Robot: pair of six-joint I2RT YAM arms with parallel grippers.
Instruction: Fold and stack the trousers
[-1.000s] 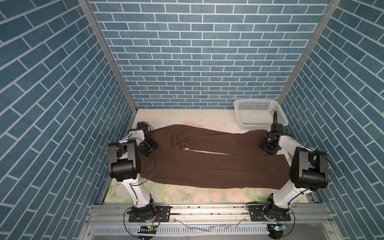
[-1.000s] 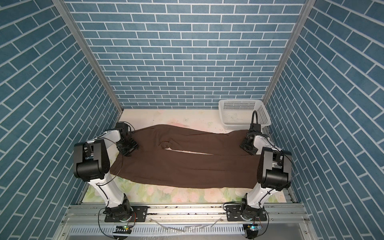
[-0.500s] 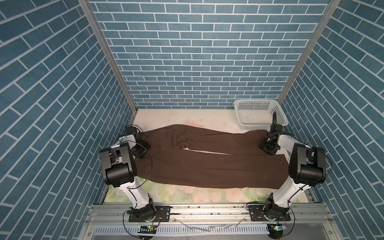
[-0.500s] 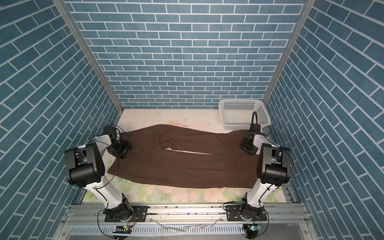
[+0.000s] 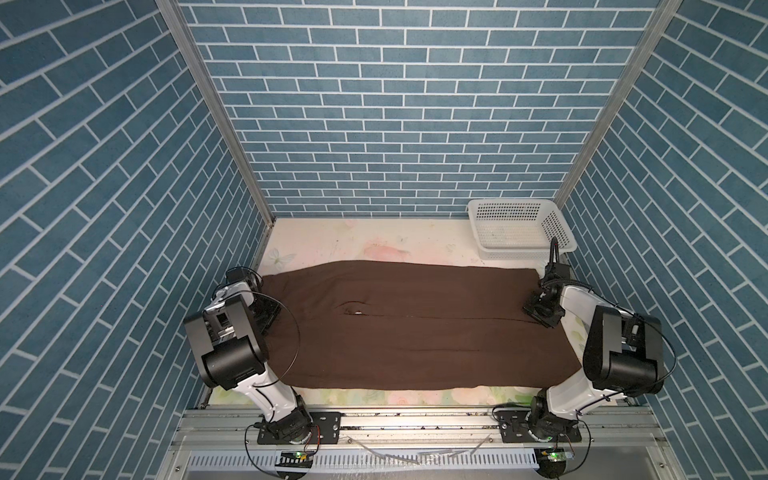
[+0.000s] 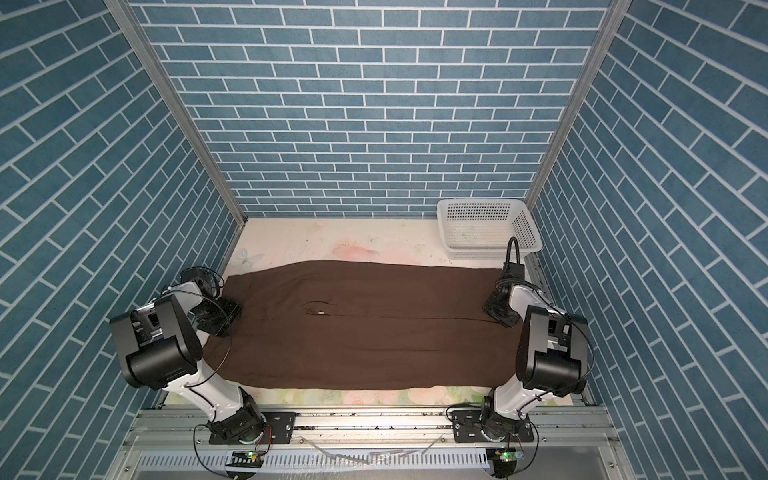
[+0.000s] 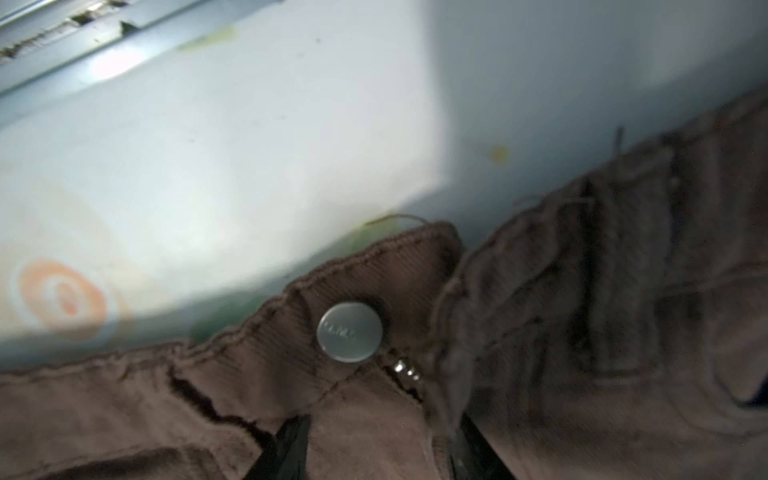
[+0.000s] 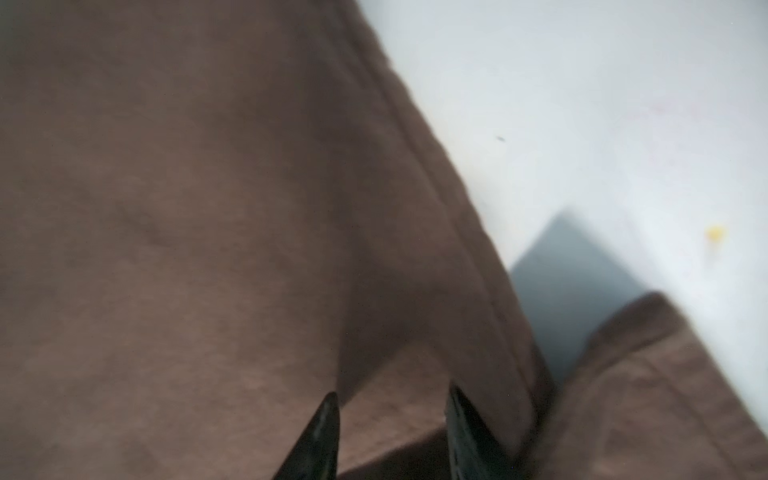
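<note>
Trousers (image 5: 415, 328) lie spread flat along the counter (image 5: 374, 241), lower middle of both top views, waist at frame left, hems at frame right.

Left tool (image 7: 382, 424) sits at the waistband by the button (image 7: 350, 331), right tool (image 8: 392, 392) at the hems. Both are half-spread with cloth between the fingers; pinched or not, cannot tell.

One tool at each end probably serves to draw the cloth flat before the first fold.

In both top views the left arm (image 5: 232, 345) is covering a waist corner of the trousers (image 5: 415, 332), and a pale speck (image 5: 357, 312) at the crotch is showing too small to identify. The wrist pictures' edges are cutting the left gripper (image 7: 374, 449) and the right gripper (image 8: 392, 436) down to blurred tips, so any hold on the cloth is going unseen.
</note>
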